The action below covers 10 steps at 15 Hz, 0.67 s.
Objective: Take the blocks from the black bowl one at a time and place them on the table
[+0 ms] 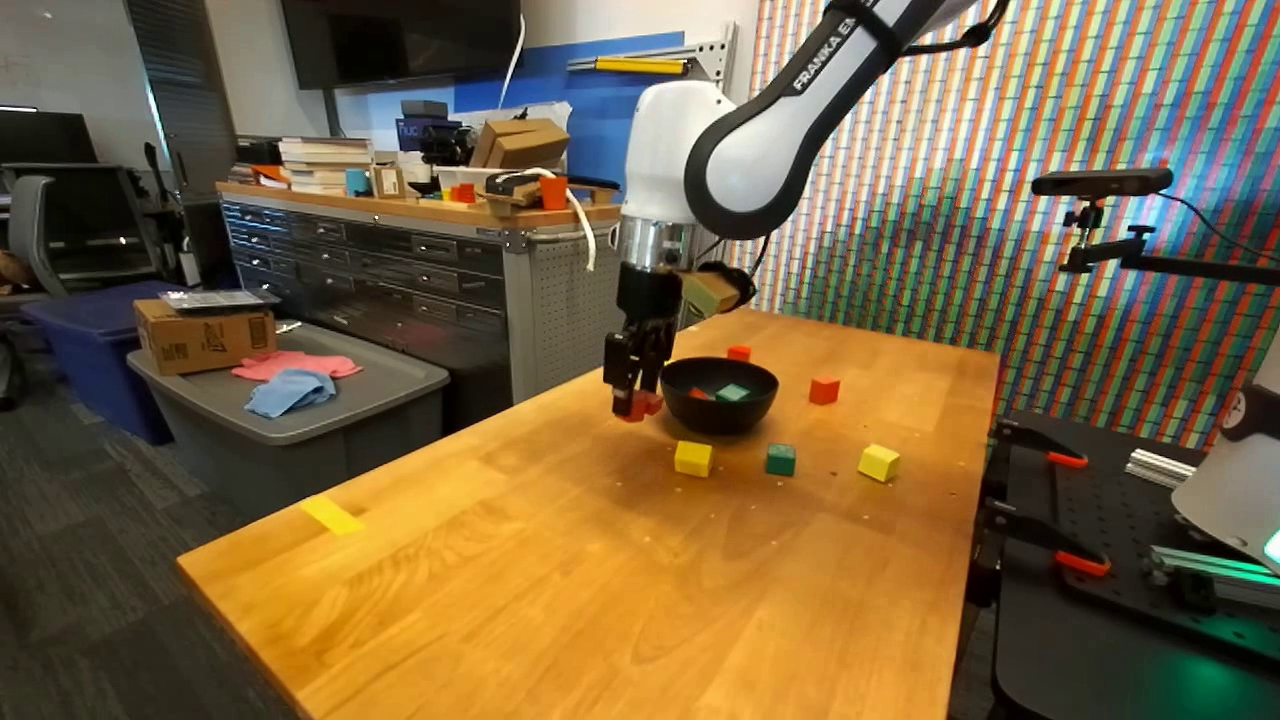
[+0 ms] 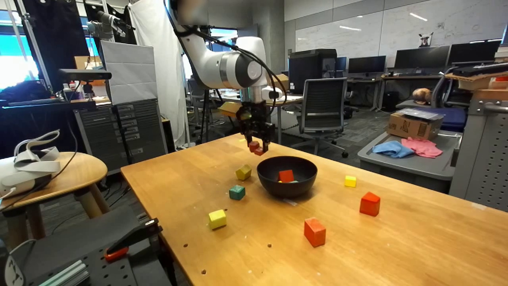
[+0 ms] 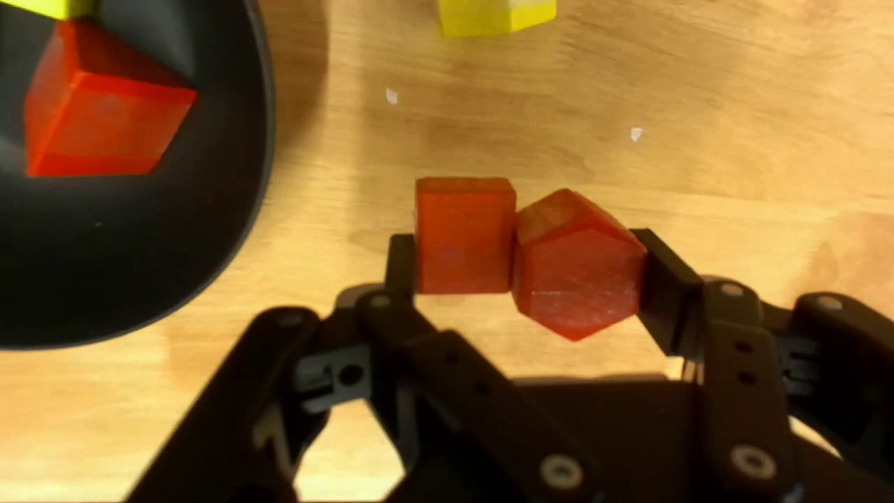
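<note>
Stool (image 2: 85, 171), round, wooden: far left in an exterior view, apart from the worktop (image 2: 416, 226); bears a white headset (image 2: 14, 174).

Yellow block (image 2: 217, 219): on the worktop, near its left edge.

Green block (image 2: 237, 192): on the worktop, just beyond the yellow block.

Second yellow block (image 2: 243, 172): on the worktop, beyond the green block, near the bowl.

Hand (image 2: 258, 147), black: raised over the worktop beside the bowl, clenched; grasping a square-set red block (image 3: 464, 237) and, touching it, a corner-turned red block (image 3: 576, 279), one finger bearing on each.

Black bowl (image 2: 287, 190), round: upright on the worktop; contains a tipped red block (image 3: 112, 119), a part-shown yellow block (image 3: 52, 5) and a lower green block (image 1: 733, 393); full count unclear.

Red block (image 2: 315, 231): on the worktop, foremost.

Third yellow block (image 2: 350, 181): on the worktop, right of the bowl, apart from it.

Second red block (image 2: 370, 203): on the worktop, near the third yellow block.

Grey bin (image 2: 420, 165), lidded: beyond the worktop's edge; bears a blue cloth (image 2: 393, 149), a pink cloth (image 2: 421, 147) and a cardboard box (image 2: 412, 126).
</note>
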Motion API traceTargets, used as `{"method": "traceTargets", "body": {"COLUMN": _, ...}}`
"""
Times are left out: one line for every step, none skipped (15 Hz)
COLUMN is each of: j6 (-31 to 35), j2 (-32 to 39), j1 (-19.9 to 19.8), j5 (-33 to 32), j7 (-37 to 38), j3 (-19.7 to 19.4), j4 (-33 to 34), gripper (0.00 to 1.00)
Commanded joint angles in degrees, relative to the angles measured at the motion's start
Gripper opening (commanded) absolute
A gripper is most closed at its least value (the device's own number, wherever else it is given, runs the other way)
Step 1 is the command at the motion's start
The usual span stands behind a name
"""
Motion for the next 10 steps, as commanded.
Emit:
{"method": "traceTargets", "body": {"j6": -1.6, "j2": 10.5, "j1": 0.9, "j5": -0.3, "j7": -2.8, "j3": -0.6, "j4": 11.7, "gripper": 0.47}}
{"method": "traceTargets", "body": {"j6": -1.4, "j2": 12.4, "j1": 1.2, "j5": -0.2, "j7": -2.9, "j3": -0.8, "j4": 13.7, "gripper": 0.47}}
{"method": "traceTargets", "body": {"j6": -1.5, "j2": 14.1, "j1": 1.6, "j5": -0.4, "j7": -2.9, "j3": -1.1, "j4": 15.7, "gripper": 0.47}}
{"method": "traceTargets", "body": {"j6": -1.8, "j2": 15.6, "j1": 1.8, "j5": -0.5, "j7": -3.1, "j3": -1.2, "j4": 17.6, "gripper": 0.47}}
{"method": "traceTargets", "body": {"j6": -2.0, "j2": 16.5, "j1": 2.0, "j5": -0.5, "j7": -3.2, "j3": -1.3, "j4": 19.1, "gripper": 0.47}}
{"method": "traceTargets", "body": {"j6": -2.6, "j2": 16.9, "j1": 2.3, "j5": -0.7, "j7": -3.2, "j3": -1.6, "j4": 20.3, "gripper": 0.47}}
{"method": "traceTargets", "body": {"j6": -3.3, "j2": 17.0, "j1": 2.9, "j5": -1.2, "j7": -3.1, "j3": -2.1, "j4": 21.1, "gripper": 0.93}}
{"method": "traceTargets", "body": {"j6": -3.5, "j2": 17.1, "j1": 3.4, "j5": -1.7, "j7": -2.8, "j3": -2.7, "j4": 21.6, "gripper": 0.94}}
{"method": "traceTargets", "body": {"j6": -3.8, "j2": 16.5, "j1": 4.7, "j5": -3.1, "j7": -1.8, "j3": -4.2, "j4": 21.4, "gripper": 0.99}}
{"method": "traceTargets", "body": {"j6": -4.7, "j2": 15.7, "j1": 5.6, "j5": -4.2, "j7": -1.3, "j3": -5.3, "j4": 21.0, "gripper": 1.0}}
